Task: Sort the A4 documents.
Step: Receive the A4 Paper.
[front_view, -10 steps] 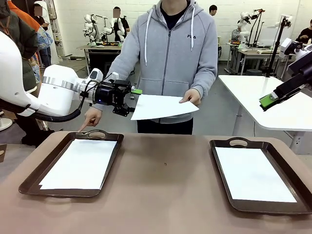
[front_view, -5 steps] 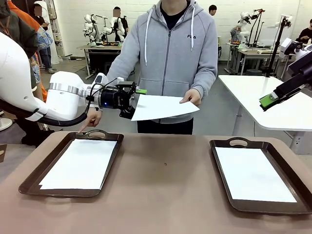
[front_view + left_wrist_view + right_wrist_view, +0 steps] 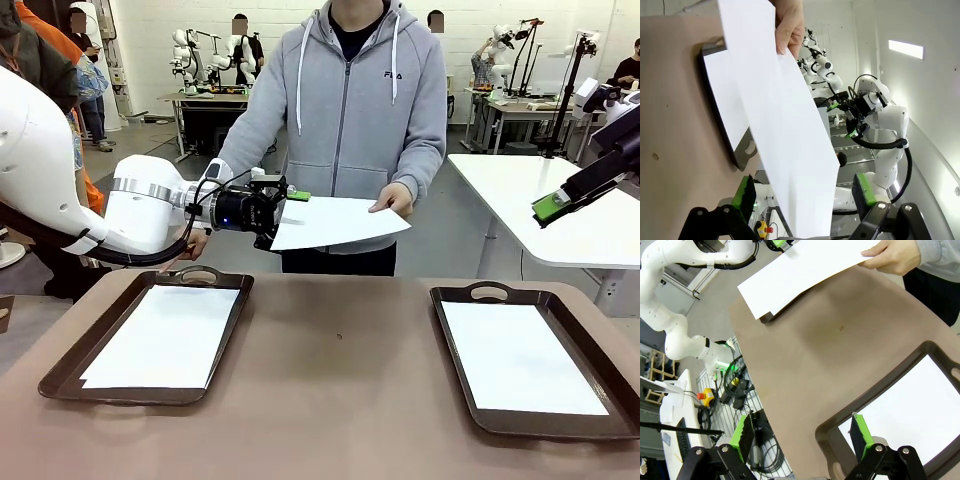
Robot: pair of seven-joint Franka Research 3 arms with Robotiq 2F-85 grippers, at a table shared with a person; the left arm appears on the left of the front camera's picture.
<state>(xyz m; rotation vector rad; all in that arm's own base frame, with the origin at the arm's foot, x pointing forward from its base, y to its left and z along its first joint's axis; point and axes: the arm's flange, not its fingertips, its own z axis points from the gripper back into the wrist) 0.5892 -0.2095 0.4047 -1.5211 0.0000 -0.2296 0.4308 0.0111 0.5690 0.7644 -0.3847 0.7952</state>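
Two sheets already in trays (image 3: 232, 300), 9 and 3 o'clock. I see left gripper (image 3: 283, 218) straddling third sheet (image 3: 335, 220) in person's hand (image 3: 393, 199), not pinching yet; right gripper (image 3: 801, 434) spread, empty.

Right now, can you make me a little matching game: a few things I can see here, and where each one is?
Things:
1. held sheet
2. left tray
3. right gripper
4. person's free hand

Places:
A. raised off to the side, over a white table
B. in the air between the person's hand and the left gripper
C. low behind the left arm, near the tray handle
D. on the brown table, a sheet inside

Pairs: 1-B, 2-D, 3-A, 4-C
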